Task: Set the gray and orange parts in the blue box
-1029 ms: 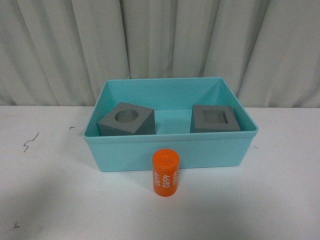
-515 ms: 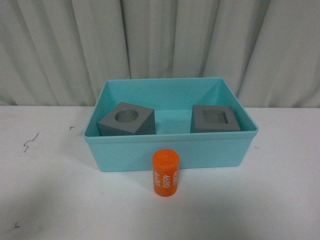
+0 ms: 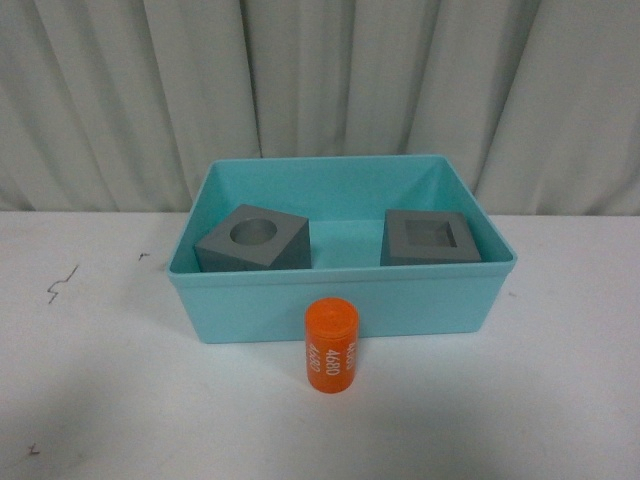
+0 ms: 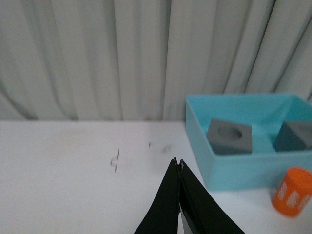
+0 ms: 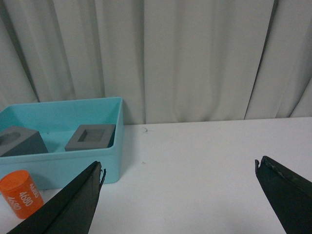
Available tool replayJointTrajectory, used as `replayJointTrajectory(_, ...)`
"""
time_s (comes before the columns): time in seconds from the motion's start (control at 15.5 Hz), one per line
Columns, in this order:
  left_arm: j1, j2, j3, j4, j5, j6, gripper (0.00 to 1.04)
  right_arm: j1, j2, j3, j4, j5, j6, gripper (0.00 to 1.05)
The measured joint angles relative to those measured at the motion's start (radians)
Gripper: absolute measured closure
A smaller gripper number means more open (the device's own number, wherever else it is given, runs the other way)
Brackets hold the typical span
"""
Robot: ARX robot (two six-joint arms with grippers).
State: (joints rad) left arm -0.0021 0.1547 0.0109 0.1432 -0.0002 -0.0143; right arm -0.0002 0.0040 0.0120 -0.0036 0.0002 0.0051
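Black left gripper (image 4: 178, 162): jaws closed tip to tip, nothing between them, over bare white table (image 3: 110, 400). Black right gripper (image 5: 178, 168): jaws spread wide, nothing held, also over bare table. Neither arm showed in the front view.

Orange cylinder (image 3: 331, 345): stood upright on the table, long axis vertical, white "4680" print running down its side. It was outside the blue box (image 3: 250, 305), just in front of the middle of the near wall; contact with the wall could not be told. It lay off toward the robot's right of the left gripper and off toward the left of the right gripper, near the frame edge in both wrist views (image 4: 292, 191) (image 5: 20, 194). Neither arm was clearly nearer; the right, being open, seemed readier for a grasp across the cylinder's round sides.

Gray cube with round recess (image 3: 253, 240): inside the box, left part, turned at an angle to the walls.

Gray cube with square recess (image 3: 430, 238): inside the box, right part, apart from the first.

Outstanding item, by judgement: the cylinder only.
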Motion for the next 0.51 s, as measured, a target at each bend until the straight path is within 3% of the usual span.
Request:
replayJointTrajectory(0.06, 0.000, -0.109, 0.000, -0.152, 0.002, 0.000, 1.03, 0.000, 0.000, 0.000, 0.000, 0.000, 0.000, 0.06)
replayJointTrajectory(0.39, 0.001, -0.148, 0.000, -0.145, 0.000, 0.000, 1.03, 0.000, 0.000, 0.000, 0.000, 0.000, 0.000, 0.06)
replayJointTrajectory(0.45, 0.001, -0.148, 0.000, -0.148, 0.000, 0.000, 0.98, 0.000, 0.000, 0.000, 0.000, 0.000, 0.000, 0.06)
replayJointTrajectory(0.51, 0.001, -0.148, 0.000, -0.147, 0.000, 0.000, 0.84, 0.000, 0.000, 0.000, 0.000, 0.000, 0.000, 0.06)
